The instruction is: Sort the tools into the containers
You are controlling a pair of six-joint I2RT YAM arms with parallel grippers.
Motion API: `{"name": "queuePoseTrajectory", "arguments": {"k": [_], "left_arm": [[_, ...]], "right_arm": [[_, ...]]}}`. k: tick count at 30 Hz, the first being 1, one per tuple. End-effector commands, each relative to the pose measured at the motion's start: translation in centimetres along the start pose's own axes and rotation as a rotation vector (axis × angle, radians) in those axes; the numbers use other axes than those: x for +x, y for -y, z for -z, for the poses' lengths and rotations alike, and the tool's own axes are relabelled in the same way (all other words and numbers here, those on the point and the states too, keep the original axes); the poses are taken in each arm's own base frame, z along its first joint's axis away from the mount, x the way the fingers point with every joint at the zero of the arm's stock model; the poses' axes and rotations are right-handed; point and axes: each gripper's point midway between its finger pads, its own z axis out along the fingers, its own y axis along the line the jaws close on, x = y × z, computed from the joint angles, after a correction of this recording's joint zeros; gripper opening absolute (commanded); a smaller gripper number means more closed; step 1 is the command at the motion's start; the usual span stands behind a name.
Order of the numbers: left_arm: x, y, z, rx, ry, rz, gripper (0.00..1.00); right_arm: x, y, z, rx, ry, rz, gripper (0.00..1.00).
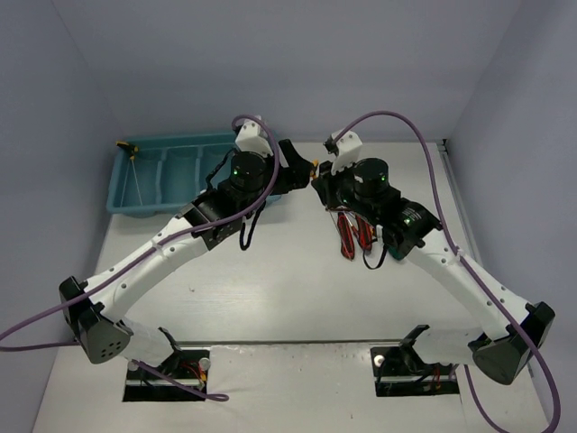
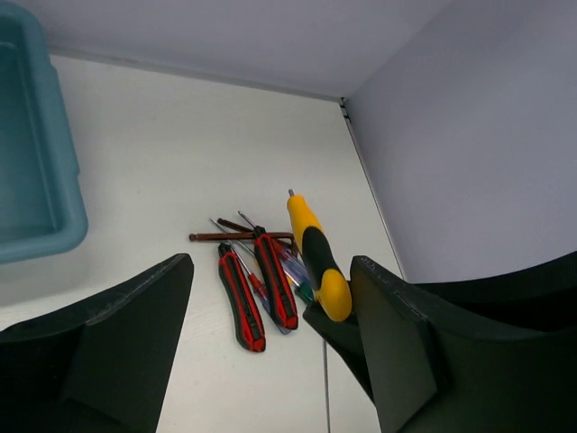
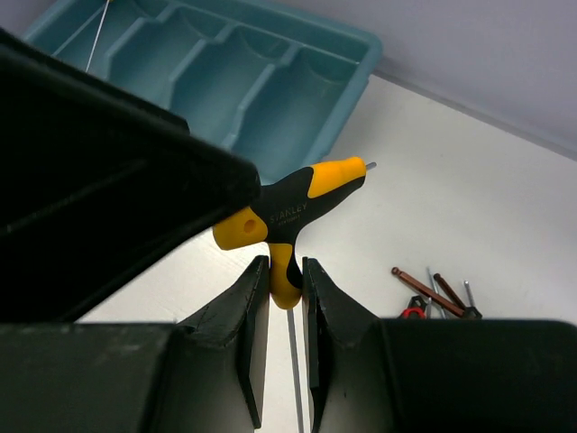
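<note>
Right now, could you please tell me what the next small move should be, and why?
Probably close the left hand on the yellow T-handle. That hand stands open around the crossbar, the right hand is shut on its stem, and the tray lies on the left arm's side, so a handover looks due.

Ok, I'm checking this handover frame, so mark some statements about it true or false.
The right gripper is shut on the yellow-and-black T-handle tool. True.
The left gripper grips that tool too. False: its jaws stand open either side of it.
The red-handled pliers lie in the teal tray. False: they lie on the table.
A yellow-handled screwdriver rests in the tray's leftmost compartment in the top view. True.
</note>
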Motion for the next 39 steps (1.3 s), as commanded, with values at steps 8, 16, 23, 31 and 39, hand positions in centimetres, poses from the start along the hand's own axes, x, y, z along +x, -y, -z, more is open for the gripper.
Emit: {"name": "queuePoseTrajectory", "arguments": {"k": [8,16,23,31,39], "left_arm": [[-4.8,3.7,0.7,0.118,0.131,0.067,0.63],[-2.5,2.5,-0.5,0.048,0.048,0.077,0.6],[-0.7,1.6,-1.2,0.007,-0.007,0.092,0.57],[0.1,2.0,-1.4,0.023,-0.047,0.106,0.5],[1.1,1.7,-1.8,0.006,-0.077,0.113,0.42]], "right_arm": [[-1.4,-1.2,-0.8,-0.04,0.058,0.009,0.0],[-1.3,-1.5,-1.0,-0.044,0.053,0.01,0.0],[-1.3,-1.8,-1.0,-0.049,0.053,0.01,0.0],[-1.6,-2.0,-1.3,-0.05,0.071,0.009,0.0],[-1.6,-2.4,-1.5,-0.06,0.068,0.016,0.0]]}}
